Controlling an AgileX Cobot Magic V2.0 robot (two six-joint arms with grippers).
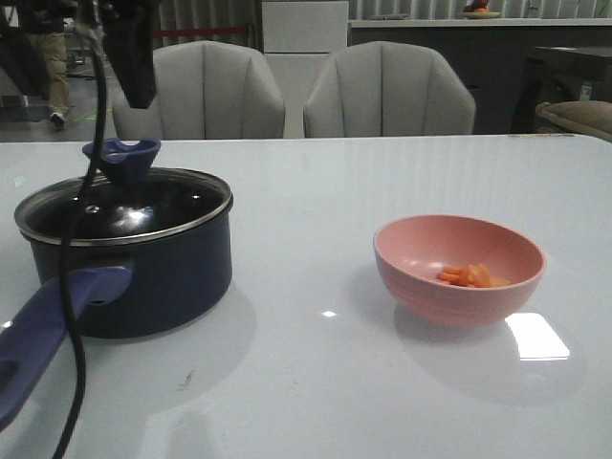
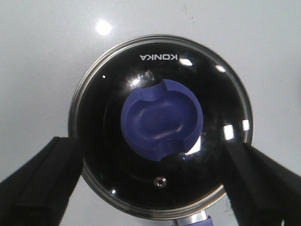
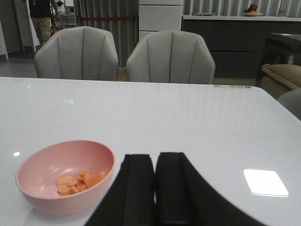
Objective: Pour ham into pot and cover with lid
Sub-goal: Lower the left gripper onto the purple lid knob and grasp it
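The dark navy pot (image 1: 158, 277) stands at the left of the table, its lavender-blue handle (image 1: 43, 330) pointing toward the front. The glass lid (image 1: 124, 208) sits on it, with its blue knob (image 1: 122, 158) on top. My left gripper (image 1: 137, 94) hangs just above the knob. In the left wrist view it (image 2: 150, 146) is wide open, its fingers above the lid (image 2: 117, 70) and clear of the knob (image 2: 160, 120). The ham lies in the pink bowl (image 1: 459, 239) at the right. My right gripper (image 3: 155, 157) is shut and empty, beside the bowl (image 3: 37, 162) with ham (image 3: 77, 182).
A black cable (image 1: 72, 287) hangs from the left arm across the pot's front. Two grey chairs (image 1: 382, 91) stand behind the table's far edge. A bright light reflection (image 1: 535, 337) lies on the white tabletop beside the bowl.
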